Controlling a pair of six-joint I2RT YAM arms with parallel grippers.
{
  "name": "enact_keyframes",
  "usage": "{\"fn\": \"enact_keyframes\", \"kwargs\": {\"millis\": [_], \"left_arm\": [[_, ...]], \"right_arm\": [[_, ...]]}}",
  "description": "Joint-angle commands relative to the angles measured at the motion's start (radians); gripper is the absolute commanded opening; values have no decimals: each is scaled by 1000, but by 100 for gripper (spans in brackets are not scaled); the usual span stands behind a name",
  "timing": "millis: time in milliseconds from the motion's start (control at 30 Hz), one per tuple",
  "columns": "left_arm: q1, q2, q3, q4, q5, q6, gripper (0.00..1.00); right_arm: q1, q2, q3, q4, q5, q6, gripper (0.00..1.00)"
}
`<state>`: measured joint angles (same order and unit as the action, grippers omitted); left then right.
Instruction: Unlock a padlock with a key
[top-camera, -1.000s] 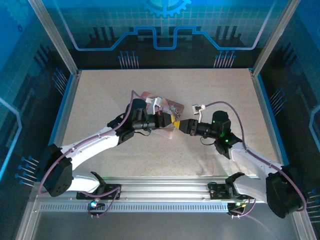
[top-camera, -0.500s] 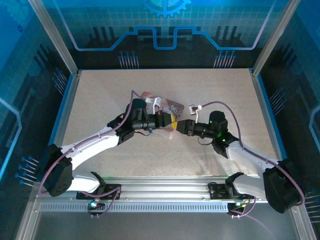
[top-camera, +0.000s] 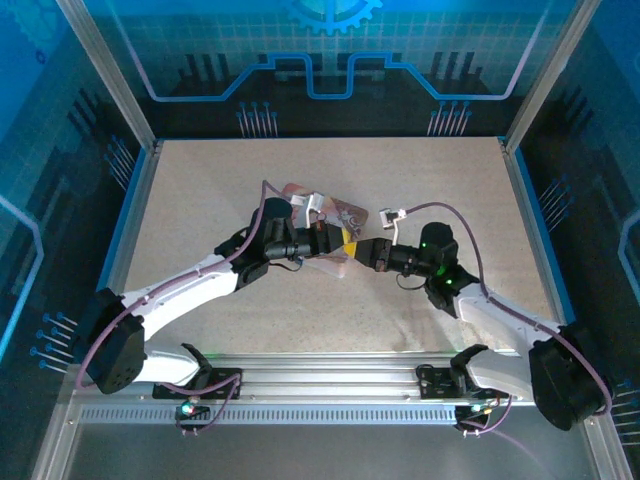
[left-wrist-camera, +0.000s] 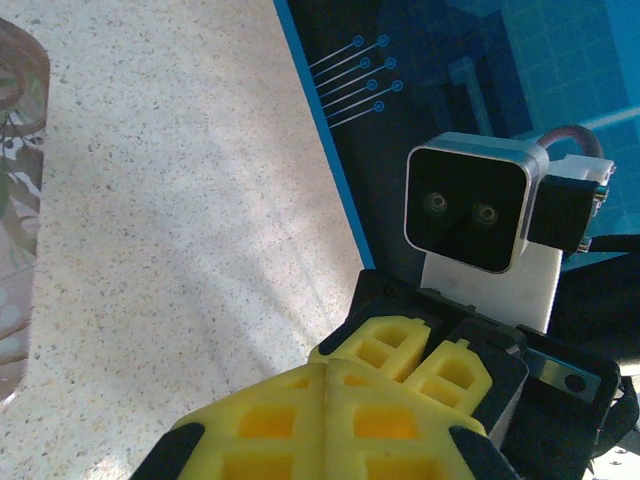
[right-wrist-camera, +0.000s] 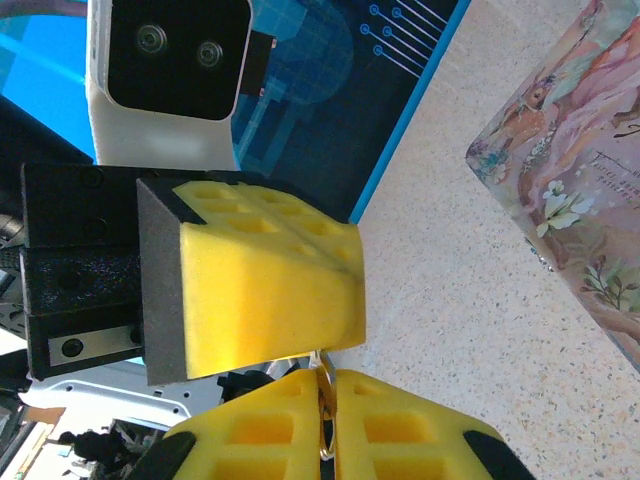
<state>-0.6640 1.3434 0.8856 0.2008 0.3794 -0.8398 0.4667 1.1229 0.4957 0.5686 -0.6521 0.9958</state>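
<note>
Table (top-camera: 200, 180) speckled beige, with pink illustrated tin (right-wrist-camera: 580, 200) flat near centre. Left gripper (left-wrist-camera: 325, 405) clenched, pads flush, tip just beside right gripper (right-wrist-camera: 328, 410). Thin metal key (right-wrist-camera: 323, 366) pinched in right fingers' seam.

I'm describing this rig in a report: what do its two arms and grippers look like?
The left arm and right arm have white lower links and black upper joints, each trailed by a thin purple cable. The left gripper and right gripper carry yellow, lattice-moulded fingers in black holders. A white-and-black wrist camera with two lenses sits on each.
</note>
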Motion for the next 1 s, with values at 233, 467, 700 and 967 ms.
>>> {"fn": "enact_keyframes", "kwargs": {"millis": [233,467,700,967], "left_arm": [[-3,-41,-31,19,-11,-2,0],[-3,-59,-40,15,-23,11,19],[6,-92,-24,-52,-65,62,52],[60,-190,-22,-240,-173,182,73]], "right_arm": [[-54,-67,-17,-32,49,9,8],[-56,-85,-6,-98,65,-27,6],[-53,-119,43,-338,77,-166,4],[-43,-105,117,-593,126,-329,4]]}}
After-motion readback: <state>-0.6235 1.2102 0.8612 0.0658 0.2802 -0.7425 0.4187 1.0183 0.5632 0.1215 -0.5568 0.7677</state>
